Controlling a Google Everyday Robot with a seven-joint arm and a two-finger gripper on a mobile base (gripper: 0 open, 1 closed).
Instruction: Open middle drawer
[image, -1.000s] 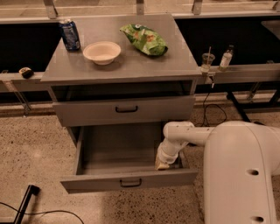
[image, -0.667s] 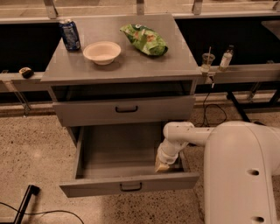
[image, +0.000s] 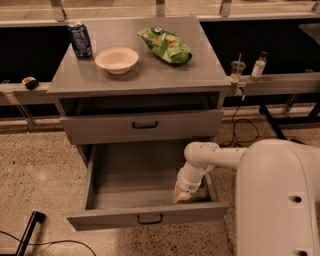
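The middle drawer (image: 100, 131) is the grey front with a small black bar handle (image: 145, 125), just under the tabletop, with a dark gap above it. Below it the lowest, widest drawer (image: 100, 218) is pulled far out and its inside looks bare. My white arm (image: 212, 157) reaches from the right down into that open lower drawer. My gripper (image: 182, 195) sits low inside it, near its right front corner, well below the middle drawer's handle.
On the grey tabletop (image: 150, 75) stand a blue can (image: 80, 39), a beige bowl (image: 116, 59) and a green chip bag (image: 165, 44). A cup (image: 236, 70) and small bottle (image: 258, 65) sit on the right rail. My white body (image: 280, 200) fills the lower right. A black cable (image: 30, 235) lies on the floor.
The lower drawer has slid a little further out toward the camera, and my gripper has moved forward with it. The middle drawer has not moved.
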